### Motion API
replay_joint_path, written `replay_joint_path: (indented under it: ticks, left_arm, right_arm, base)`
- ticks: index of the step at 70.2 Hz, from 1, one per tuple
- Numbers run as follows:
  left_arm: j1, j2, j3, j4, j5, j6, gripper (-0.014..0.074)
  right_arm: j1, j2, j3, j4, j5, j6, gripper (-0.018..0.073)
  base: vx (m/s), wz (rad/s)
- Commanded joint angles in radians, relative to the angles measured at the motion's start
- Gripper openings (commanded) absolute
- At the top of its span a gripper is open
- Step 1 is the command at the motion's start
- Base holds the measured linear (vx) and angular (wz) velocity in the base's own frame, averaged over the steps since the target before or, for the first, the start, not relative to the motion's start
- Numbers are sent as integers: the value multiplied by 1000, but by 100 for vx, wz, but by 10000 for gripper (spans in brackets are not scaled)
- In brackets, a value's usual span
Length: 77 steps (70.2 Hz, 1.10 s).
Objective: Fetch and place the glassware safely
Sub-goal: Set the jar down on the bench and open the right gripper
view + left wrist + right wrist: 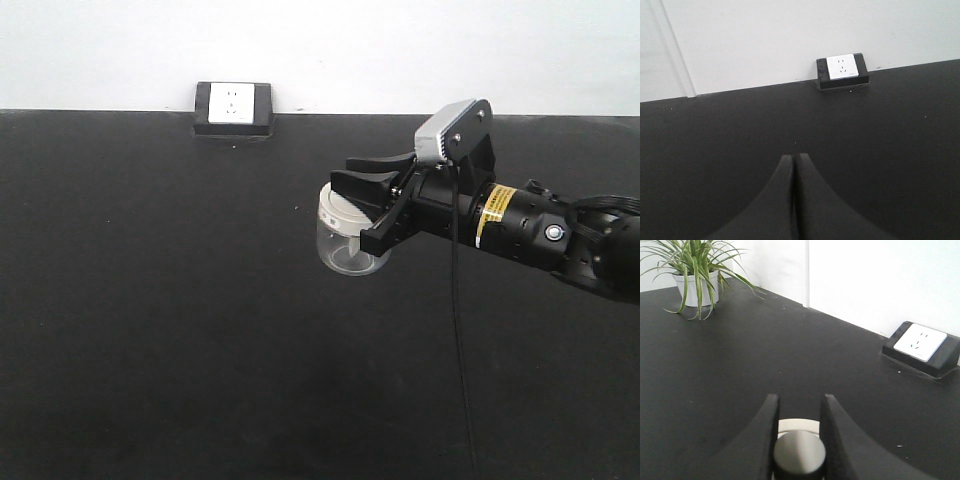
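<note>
Black tabletop under a white wall, with a socket box (white plate, black housing) set against the back edge.

From the front: finds the right arm stretched in from the right edge, with the right gripper at the glass jar near the middle of the table, well apart from the socket box. Sits clamped at the top of the jar, one black finger on either side of the knob on the cream-white lid. Leaves the clear body below the lid, slightly tilted; cannot tell whether the base touches the tabletop.

From the right wrist: straddles the round grey knob at the lid's centre, fingers pressed to both its sides, parted only as far as the knob is wide (a sliver of pale lid shows just beyond it). Catches a potted plant in a white pot at the far left of the table, well apart from the jar.

From the left wrist: shows the left gripper with its two fingers pressed together along their inner edges, above the black surface and pointed toward the socket box at the wall.
</note>
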Motion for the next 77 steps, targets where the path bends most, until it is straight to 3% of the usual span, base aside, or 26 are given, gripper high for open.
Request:
replay_joint_path:
  ticks: [1,15,37,77]
  left_arm:
    - [-1,15,-31,-7,-71,-5,-7]
    - [-1,15,-31,-7,-71,-5,-7]
    - [-1,15,-31,-7,-71,-5,-7]
    - [-1,15,-31,-7,-71,-5,-7]
  right_arm:
    - [-31,34,-69,43,-149,-60,-1]
    - [-29,193,-159,45,-233,-223,-1]
    - [-29,375,-204,72,-302,-333,-1]
    - [-29,486,-204,154,-357,-387,-1]
  base:
    - [0,0]
    - [0,0]
    - [0,0]
    - [0,0]
